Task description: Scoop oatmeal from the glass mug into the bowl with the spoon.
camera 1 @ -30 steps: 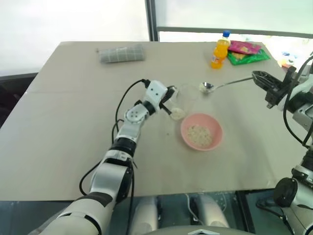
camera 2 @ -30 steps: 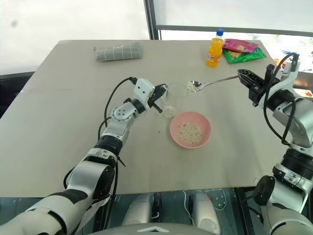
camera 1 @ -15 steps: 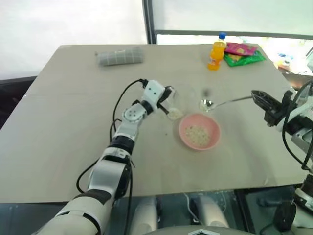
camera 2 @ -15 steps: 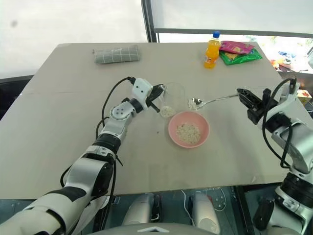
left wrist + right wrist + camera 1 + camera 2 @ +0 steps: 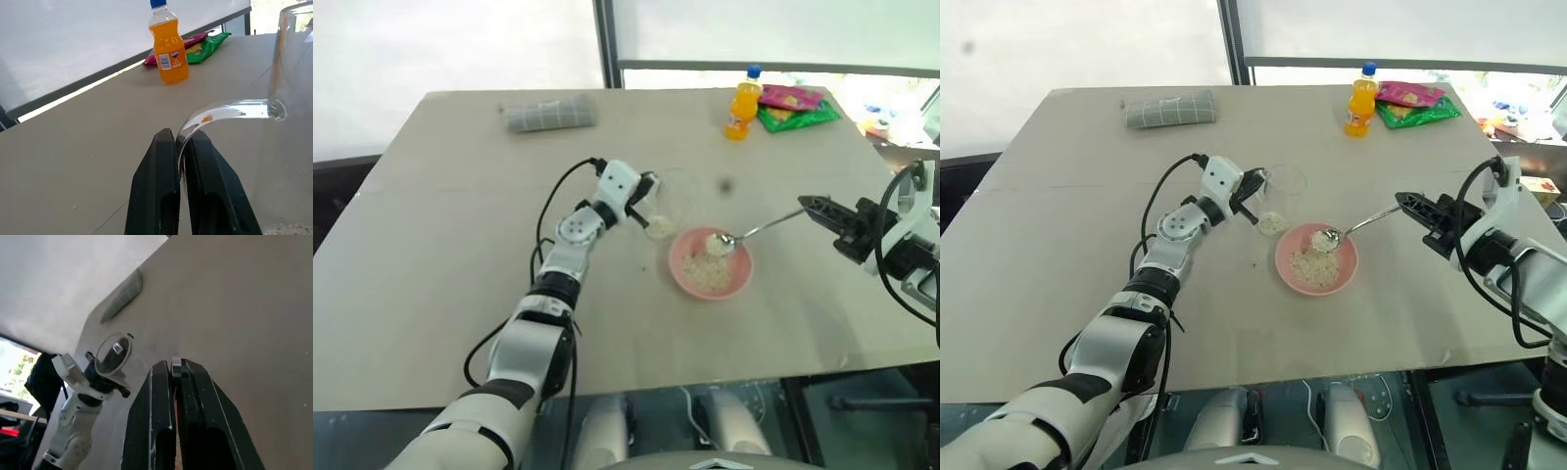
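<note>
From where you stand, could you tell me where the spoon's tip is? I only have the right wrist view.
Observer: The spoon has its tip over the pink bowl, carrying a clump of oatmeal.
Operator: Thank you. Is my right gripper holding it securely?
Observer: The right gripper is shut on the handle's end.
Operator: And is the mug steady?
Observer: The left gripper is shut on the handle of the glass mug, which stands upright on the table beside the bowl.
</note>
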